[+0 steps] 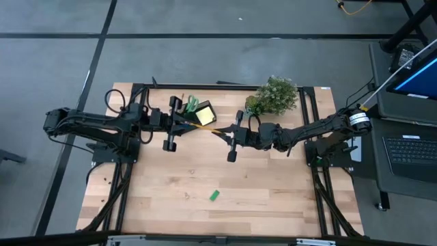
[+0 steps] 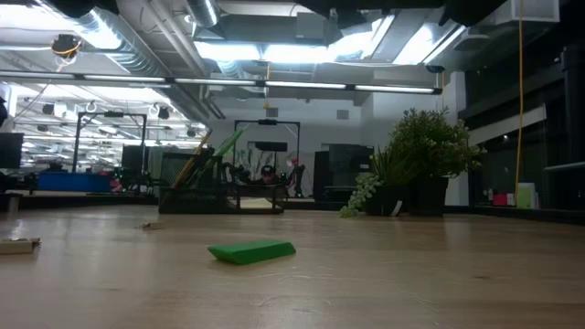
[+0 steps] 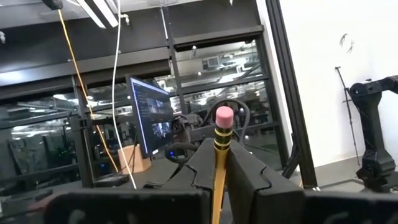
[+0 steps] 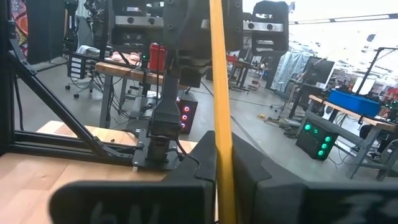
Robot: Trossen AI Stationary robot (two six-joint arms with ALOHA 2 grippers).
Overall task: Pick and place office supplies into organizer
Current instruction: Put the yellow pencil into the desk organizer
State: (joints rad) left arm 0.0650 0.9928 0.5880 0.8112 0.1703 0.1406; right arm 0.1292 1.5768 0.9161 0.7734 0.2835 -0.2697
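A yellow pencil [image 1: 213, 129] spans the gap between both arms above the desk [image 1: 205, 178], its long axis running from about ten o'clock to four o'clock. The left pincer [image 1: 172, 123] is clamped on the eraser end; the right pincer [image 1: 234, 139] is clamped on the other end. The organizer [image 1: 194, 113] sits just beside the left pincer, toward one o'clock, so the left arm is nearer.

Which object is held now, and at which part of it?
A yellow pencil is held by both: the left end effector below its pink eraser, the right end effector on its shaft.
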